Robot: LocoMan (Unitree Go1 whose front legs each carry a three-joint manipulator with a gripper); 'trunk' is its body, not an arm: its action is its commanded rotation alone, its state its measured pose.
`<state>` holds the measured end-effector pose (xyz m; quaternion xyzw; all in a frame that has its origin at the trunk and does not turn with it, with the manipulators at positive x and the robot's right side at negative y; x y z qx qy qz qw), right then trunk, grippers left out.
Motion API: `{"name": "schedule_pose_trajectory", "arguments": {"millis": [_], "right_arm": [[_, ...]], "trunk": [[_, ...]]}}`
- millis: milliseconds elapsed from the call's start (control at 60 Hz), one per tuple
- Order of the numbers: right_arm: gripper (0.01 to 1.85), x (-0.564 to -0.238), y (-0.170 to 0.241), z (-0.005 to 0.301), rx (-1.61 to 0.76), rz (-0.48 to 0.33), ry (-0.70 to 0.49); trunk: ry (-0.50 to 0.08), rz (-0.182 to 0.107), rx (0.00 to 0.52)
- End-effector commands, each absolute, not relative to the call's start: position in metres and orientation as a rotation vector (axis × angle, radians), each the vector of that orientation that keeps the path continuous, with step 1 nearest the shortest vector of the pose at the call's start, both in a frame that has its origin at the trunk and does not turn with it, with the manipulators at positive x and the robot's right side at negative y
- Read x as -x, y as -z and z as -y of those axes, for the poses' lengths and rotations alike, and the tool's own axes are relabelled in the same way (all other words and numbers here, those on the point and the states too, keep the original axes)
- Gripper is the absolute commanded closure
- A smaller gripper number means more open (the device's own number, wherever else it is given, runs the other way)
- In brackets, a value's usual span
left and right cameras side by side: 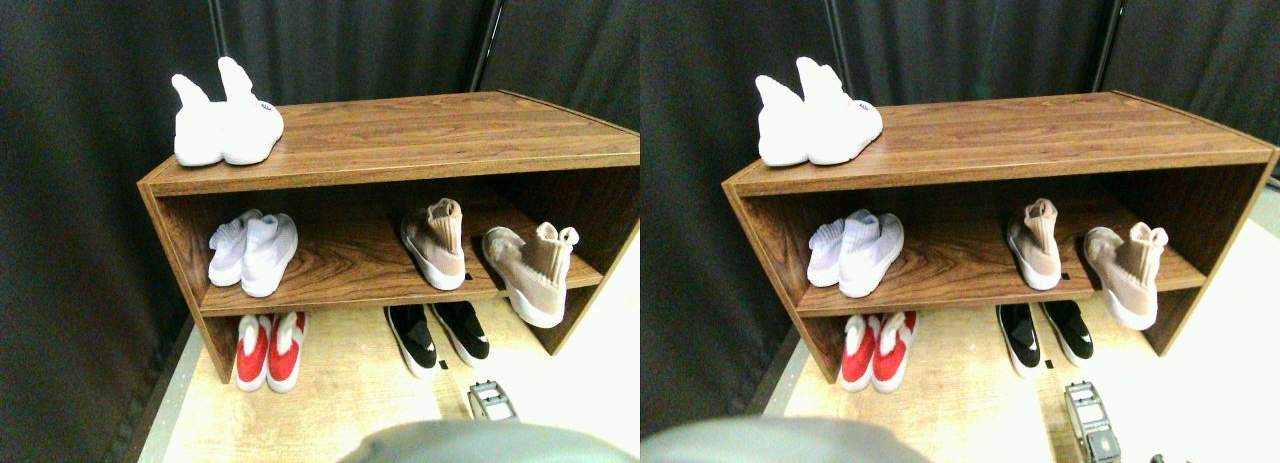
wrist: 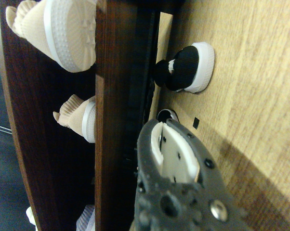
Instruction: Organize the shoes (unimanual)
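Observation:
Two tan-beige knit shoes lie apart on the middle shelf. The left tan shoe [left and right cameras side by side: 435,243] stands upright with its heel toward me. The right tan shoe [left and right cameras side by side: 530,273] stands upright, and its heel juts out over the shelf's front edge. The low black pair [left and right cameras side by side: 438,333] sits on the floor under the shelf. My right gripper [left and right cameras side by side: 492,399] hovers low over the floor in front of the black pair, holding nothing that I can see. In the wrist view the gripper [wrist: 176,154] points at a black shoe [wrist: 188,67], with both tan shoes [wrist: 63,33] above the shelf board.
The wooden shoe rack [left and right cameras side by side: 400,168] stands against a dark curtain. A white high-collar pair [left and right cameras side by side: 225,118] sits on its top at the left, a pale white pair [left and right cameras side by side: 255,251] on the middle shelf at the left, and a red pair [left and right cameras side by side: 270,348] on the floor below.

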<state>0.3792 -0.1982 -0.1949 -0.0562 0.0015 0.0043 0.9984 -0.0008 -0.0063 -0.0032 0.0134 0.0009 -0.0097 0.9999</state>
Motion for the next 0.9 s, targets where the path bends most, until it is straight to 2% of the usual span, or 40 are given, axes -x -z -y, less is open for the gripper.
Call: {"name": "schedule_pose_trajectory", "arguments": {"millis": [17, 517, 617, 700, 900], "right_arm": [[1.45, -0.38, 0.187, 0.198, 0.122, 0.035, -0.003], [1.46, -0.382, 0.185, 0.196, 0.131, 0.034, 0.001], [1.47, -0.384, 0.185, 0.197, 0.067, 0.091, -0.04], [1.52, -0.384, 0.184, 0.199, 0.037, 0.169, -0.067], [1.47, -0.383, 0.174, 0.2, 0.001, 0.193, -0.102]], "trunk": [[0.016, -0.002, -0.018], [0.017, 0.0, -0.013], [0.018, 0.003, -0.011], [0.021, 0.012, -0.007], [0.029, 0.032, 0.001]]}}
